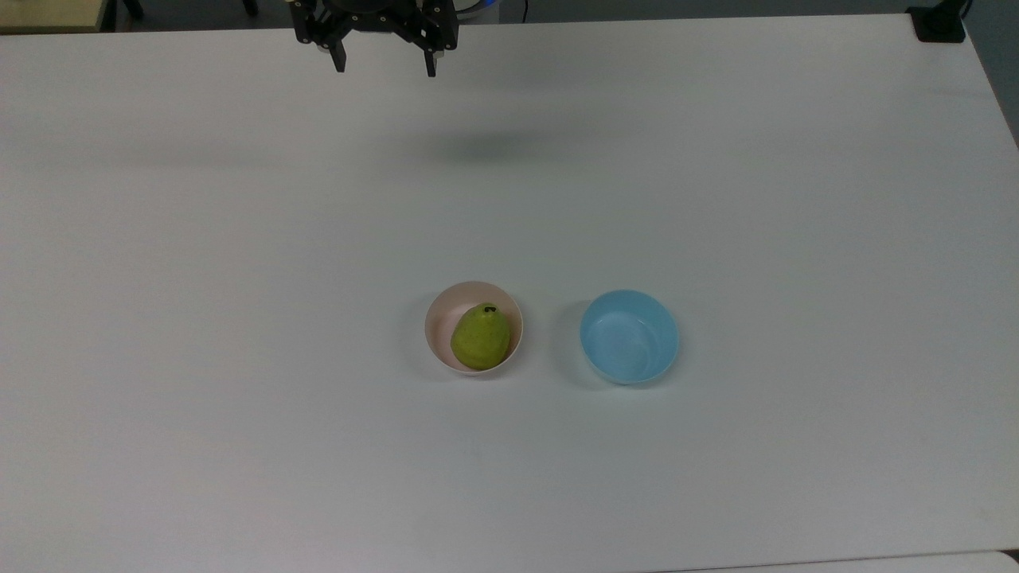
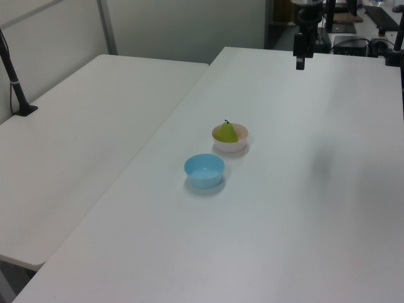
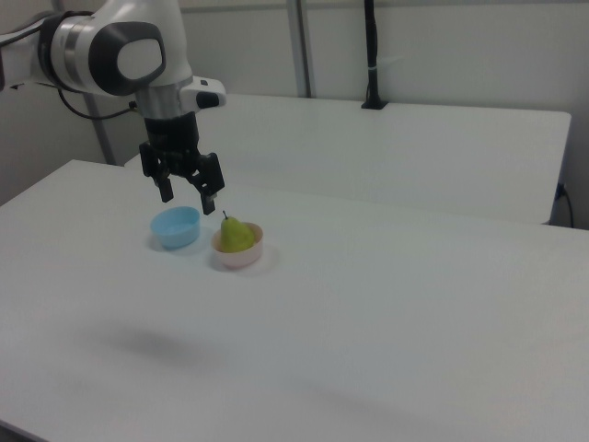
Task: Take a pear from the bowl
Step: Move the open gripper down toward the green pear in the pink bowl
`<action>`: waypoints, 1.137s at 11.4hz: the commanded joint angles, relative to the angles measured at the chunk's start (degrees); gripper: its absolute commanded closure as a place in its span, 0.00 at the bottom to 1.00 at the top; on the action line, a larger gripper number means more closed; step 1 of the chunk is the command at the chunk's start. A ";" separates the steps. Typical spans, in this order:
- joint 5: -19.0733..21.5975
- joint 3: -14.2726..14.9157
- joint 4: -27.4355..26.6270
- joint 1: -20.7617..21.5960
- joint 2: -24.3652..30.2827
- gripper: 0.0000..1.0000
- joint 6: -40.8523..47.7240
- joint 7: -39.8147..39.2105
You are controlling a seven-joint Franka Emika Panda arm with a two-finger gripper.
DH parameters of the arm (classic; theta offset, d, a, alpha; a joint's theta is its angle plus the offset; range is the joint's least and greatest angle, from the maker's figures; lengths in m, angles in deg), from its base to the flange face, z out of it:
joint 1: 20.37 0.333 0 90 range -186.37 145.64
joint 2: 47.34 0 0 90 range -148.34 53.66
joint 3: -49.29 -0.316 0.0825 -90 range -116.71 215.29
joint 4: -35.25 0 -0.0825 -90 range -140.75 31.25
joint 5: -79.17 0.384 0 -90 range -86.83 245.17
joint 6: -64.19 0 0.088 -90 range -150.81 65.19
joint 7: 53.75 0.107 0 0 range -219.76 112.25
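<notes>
Pale pink plastic forms the bowl (image 1: 435,322) that sits slightly below the middle of the top view, on a plain white tabletop (image 1: 239,318). Inside it lies the pear (image 1: 481,336), yellow-green and speckled, with its dark stem end pointing toward the upper edge of the frame; the fruit rests against the bowl's lower right wall and leaves a bare crescent of the inside showing at the left. In the left view the pear (image 2: 226,132) rises above the rim with its stem up, and in the right view it (image 3: 236,234) stands likewise in the bowl (image 3: 241,257). A light blue bowl (image 1: 629,336) stands near the pink one, to its right in the top view, not touching it, and holds nothing. The tool (image 1: 385,65) hangs at the top edge of the top view, left of centre, well apart from both bowls and above the tabletop, its two black fingers spread apart with nothing between them. In the right view the tool (image 3: 188,195) shows in the upper left of the frame beneath the white arm (image 3: 110,46).
</notes>
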 commanded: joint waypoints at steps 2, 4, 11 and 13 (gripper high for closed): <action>0.02 -0.04 -0.33 -0.19 0.07 0.00 -0.64 -1.99; 0.37 -0.04 3.26 -0.02 -3.00 0.00 -0.99 -1.64; 3.36 -0.13 9.08 2.26 -20.74 0.00 -21.00 2.40; 3.45 -0.21 9.77 3.40 -25.75 0.00 -27.42 2.58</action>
